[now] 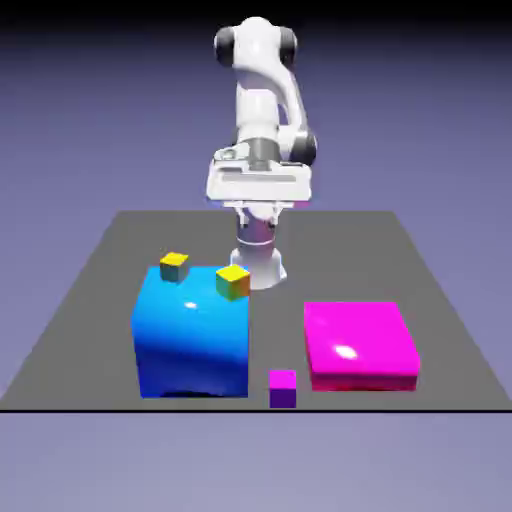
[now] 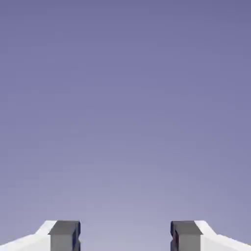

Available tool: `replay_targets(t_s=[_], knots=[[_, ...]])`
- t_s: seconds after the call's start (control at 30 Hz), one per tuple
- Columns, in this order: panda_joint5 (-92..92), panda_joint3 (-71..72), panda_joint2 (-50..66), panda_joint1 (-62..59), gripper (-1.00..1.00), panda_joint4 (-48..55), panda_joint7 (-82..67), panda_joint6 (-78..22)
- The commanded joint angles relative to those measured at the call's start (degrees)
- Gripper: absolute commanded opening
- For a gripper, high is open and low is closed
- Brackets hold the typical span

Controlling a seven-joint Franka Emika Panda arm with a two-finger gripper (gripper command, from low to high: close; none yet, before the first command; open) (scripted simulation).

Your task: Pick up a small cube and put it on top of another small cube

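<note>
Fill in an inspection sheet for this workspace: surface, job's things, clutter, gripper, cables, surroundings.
Surface: dark grey table, no spills seen
Job's things: small purple-magenta cube near the front edge, between the big blocks
Clutter: big blue block, big pink block, two yellow-topped small cubes by the blue block's top
Gripper: two-finger gripper open, nothing between the fingertips
Cables: nothing seen
Surroundings: plain blue-violet backdrop

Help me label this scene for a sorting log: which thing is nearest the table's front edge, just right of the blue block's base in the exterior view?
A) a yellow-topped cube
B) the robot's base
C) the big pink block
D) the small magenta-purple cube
D: the small magenta-purple cube sits at the front edge, between the blue block and the big pink block.
</note>
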Motion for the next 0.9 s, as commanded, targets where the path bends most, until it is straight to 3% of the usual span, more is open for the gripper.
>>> replay_targets(t_s=[0.0, 0.87], knots=[[-0.1, 0.3, 2.1, -0.1, 0.00, 2.0, 0.3, -2.2], [-2.3, 7.3, 56.1, -2.9, 0.00, 54.5, 7.1, -60.5]])
